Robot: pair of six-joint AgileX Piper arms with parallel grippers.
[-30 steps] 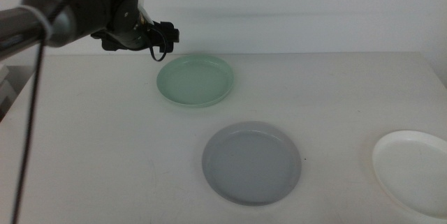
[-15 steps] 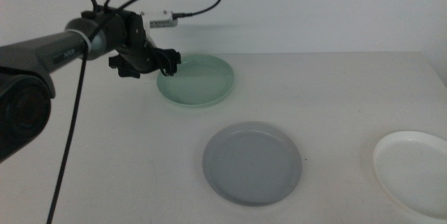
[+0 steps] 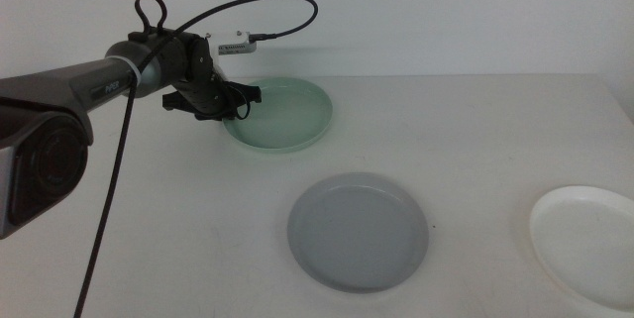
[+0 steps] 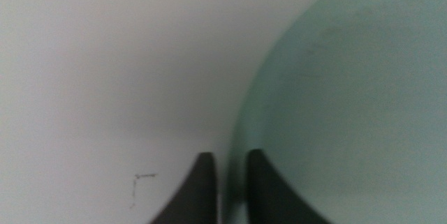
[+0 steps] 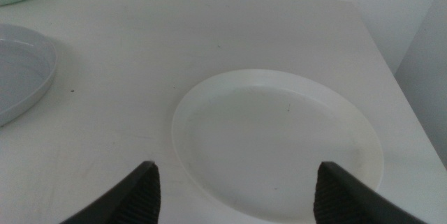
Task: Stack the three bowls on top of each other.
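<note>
The mint green bowl [image 3: 282,112] lies at the back of the table. My left gripper [image 3: 238,105] is down at its left rim. In the left wrist view the two jaws [image 4: 232,182] stand close together, one outside and one inside the mint green bowl [image 4: 349,98], pinching its rim. The grey bowl [image 3: 358,230] rests in the middle foreground. The white bowl [image 3: 586,244] sits at the right edge. My right gripper [image 5: 234,189] hovers open over the near side of the white bowl [image 5: 279,140], holding nothing; it does not show in the middle view.
The left arm's black cable [image 3: 109,209] hangs down over the table's left part. The table's right edge [image 5: 380,49] runs close to the white bowl. The grey bowl [image 5: 17,70] lies beside the white one with a bare strip between them.
The left arm came down from above the table's back left. Its gripper now sits low at the mint green bowl's left rim. The bowls have not moved.
</note>
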